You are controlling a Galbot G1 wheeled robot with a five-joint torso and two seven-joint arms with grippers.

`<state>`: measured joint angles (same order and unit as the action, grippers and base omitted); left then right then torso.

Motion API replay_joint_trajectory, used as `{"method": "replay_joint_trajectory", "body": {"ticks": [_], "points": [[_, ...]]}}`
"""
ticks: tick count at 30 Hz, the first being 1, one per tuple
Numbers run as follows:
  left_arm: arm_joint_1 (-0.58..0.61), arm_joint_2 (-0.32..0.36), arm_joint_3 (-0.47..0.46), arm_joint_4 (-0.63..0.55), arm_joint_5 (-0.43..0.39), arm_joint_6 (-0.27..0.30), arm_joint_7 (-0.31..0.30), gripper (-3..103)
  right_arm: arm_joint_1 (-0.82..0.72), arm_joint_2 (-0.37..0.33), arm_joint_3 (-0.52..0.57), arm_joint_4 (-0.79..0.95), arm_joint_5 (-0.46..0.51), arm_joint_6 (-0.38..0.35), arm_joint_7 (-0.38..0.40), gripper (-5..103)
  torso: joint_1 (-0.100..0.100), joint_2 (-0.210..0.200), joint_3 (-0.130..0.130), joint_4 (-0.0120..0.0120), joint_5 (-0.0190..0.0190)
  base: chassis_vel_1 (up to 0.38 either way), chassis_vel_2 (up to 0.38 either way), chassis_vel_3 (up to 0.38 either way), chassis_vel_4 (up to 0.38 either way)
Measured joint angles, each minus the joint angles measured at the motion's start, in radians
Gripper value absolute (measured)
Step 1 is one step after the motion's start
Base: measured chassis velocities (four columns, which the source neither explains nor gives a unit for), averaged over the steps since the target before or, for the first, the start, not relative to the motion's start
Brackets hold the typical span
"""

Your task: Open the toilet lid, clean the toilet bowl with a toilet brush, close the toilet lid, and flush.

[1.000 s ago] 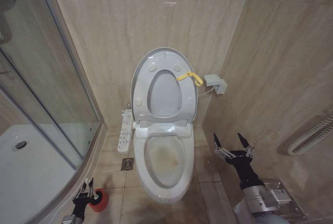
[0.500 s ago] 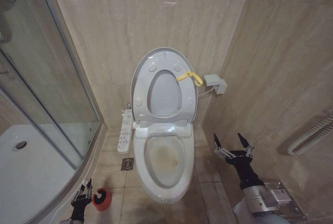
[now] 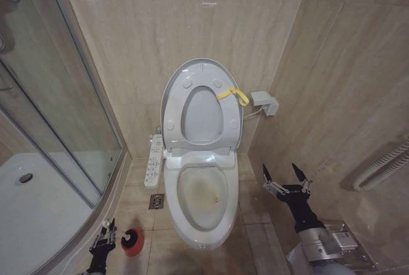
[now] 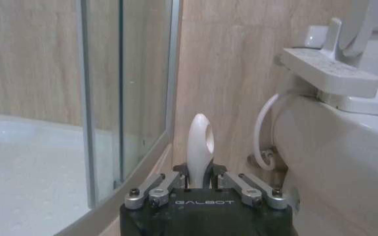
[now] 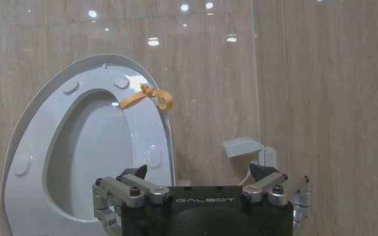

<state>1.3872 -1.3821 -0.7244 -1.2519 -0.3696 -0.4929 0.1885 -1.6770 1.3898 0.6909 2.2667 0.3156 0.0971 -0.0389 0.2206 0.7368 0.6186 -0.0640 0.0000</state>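
Left gripper [image 3: 104, 235] clamps the toilet brush [image 4: 200, 147] handle, low beside the red holder [image 3: 131, 242]; tilt could tip the holder. Lid [image 3: 202, 105] up, bowl [image 3: 203, 197] stained. Right gripper [image 3: 285, 177] spread empty; lid could drop.

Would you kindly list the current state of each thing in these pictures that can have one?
toilet lid: raised, upright against the wall.
seat: raised with the lid.
toilet bowl: uncovered, yellowish-brown stain inside.
toilet brush: handle gripped between the left gripper's fingers.
red holder: on the floor beside the bowl.
left gripper: shut on the brush handle.
right gripper: open, holding nothing, beside the bowl.
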Motion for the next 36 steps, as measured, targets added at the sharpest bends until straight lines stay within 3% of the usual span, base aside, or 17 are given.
{"method": "replay_joint_trajectory", "body": {"ticks": [11,21,31,36], "points": [[0.135,-0.030,-0.028,-0.180,-0.010,0.010,-0.033,22,0.000,0.000,0.000,0.000,0.000,0.000,0.000,100,0.000,0.000,0.000,0.0001,0.0000,0.000,0.000,0.000,0.000],[0.342,-0.073,-0.034,-0.464,0.037,-0.017,-0.077,22,0.000,0.000,0.000,0.000,0.000,0.000,0.000,100,0.000,0.000,0.000,0.0001,0.0000,0.000,0.000,0.000,0.000],[0.424,-0.066,-0.031,-0.703,0.093,-0.009,-0.102,22,0.000,0.000,0.000,0.000,0.000,0.000,0.000,100,0.000,0.000,0.000,0.0000,0.0001,0.000,0.000,0.000,0.000],[0.452,-0.065,-0.005,-0.800,0.113,0.017,-0.086,22,0.000,0.000,0.000,0.000,0.000,0.000,0.000,100,0.000,0.000,0.000,0.0001,0.0000,0.000,0.000,0.000,0.000]]}}
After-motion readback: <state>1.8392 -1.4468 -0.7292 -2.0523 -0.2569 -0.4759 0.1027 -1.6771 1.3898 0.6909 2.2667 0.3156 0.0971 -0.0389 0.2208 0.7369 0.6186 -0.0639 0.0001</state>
